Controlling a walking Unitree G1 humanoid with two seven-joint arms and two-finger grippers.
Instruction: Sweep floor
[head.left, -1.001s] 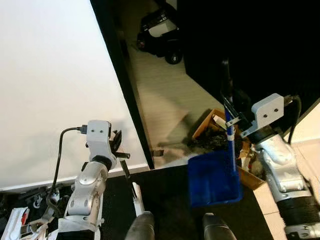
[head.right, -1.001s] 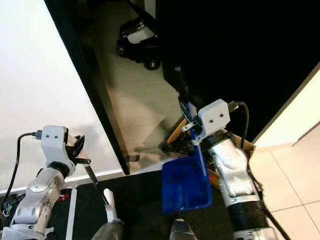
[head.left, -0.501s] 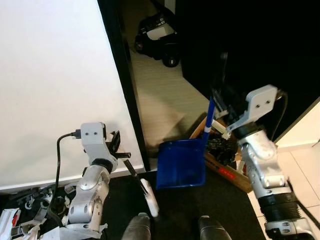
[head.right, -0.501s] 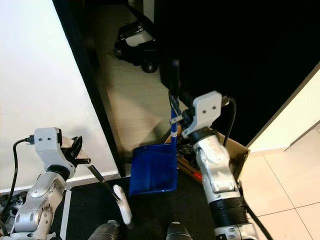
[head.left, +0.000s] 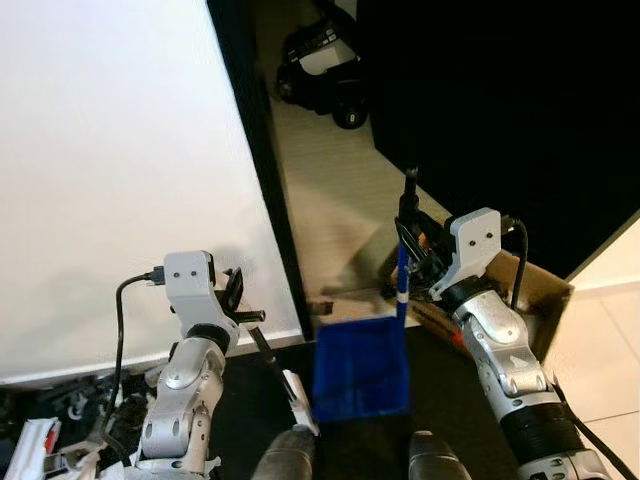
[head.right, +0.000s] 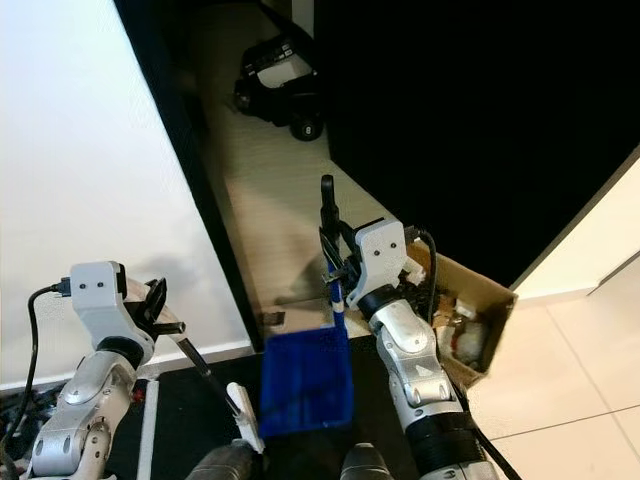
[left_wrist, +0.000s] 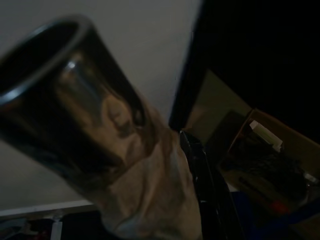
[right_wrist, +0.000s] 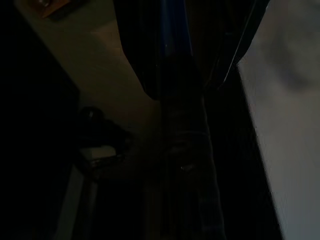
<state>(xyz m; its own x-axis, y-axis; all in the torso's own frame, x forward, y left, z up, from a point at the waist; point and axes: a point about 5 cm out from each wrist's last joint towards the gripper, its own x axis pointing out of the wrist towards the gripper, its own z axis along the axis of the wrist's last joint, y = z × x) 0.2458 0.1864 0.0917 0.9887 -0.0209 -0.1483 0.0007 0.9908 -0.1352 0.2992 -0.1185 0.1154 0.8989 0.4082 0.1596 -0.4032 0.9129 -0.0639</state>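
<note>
A blue dustpan (head.left: 361, 367) hangs upright over the black mat, its blue and black handle (head.left: 403, 255) held by my right gripper (head.left: 418, 262), which is shut on it. My left gripper (head.left: 236, 305) at lower left is shut on a thin black brush handle (head.left: 263, 346) that slants down to a white brush head (head.left: 299, 399) on the mat beside the pan. In the left wrist view the handle's shiny, open metal end and beige part run past a dark finger. In the right wrist view the blue shaft (right_wrist: 172, 30) runs between dark fingers.
A cardboard box (head.left: 530, 290) of dark rubbish sits on the floor to the right of my right arm. A white wall (head.left: 110, 180) with a black edge stands on the left. A black ride-on toy car (head.left: 320, 65) is parked farther along the pale floor.
My right arm has swung the dustpan left and down from over the box to hang upright over the mat. The camera has barely shifted. The left gripper keeps the brush.
</note>
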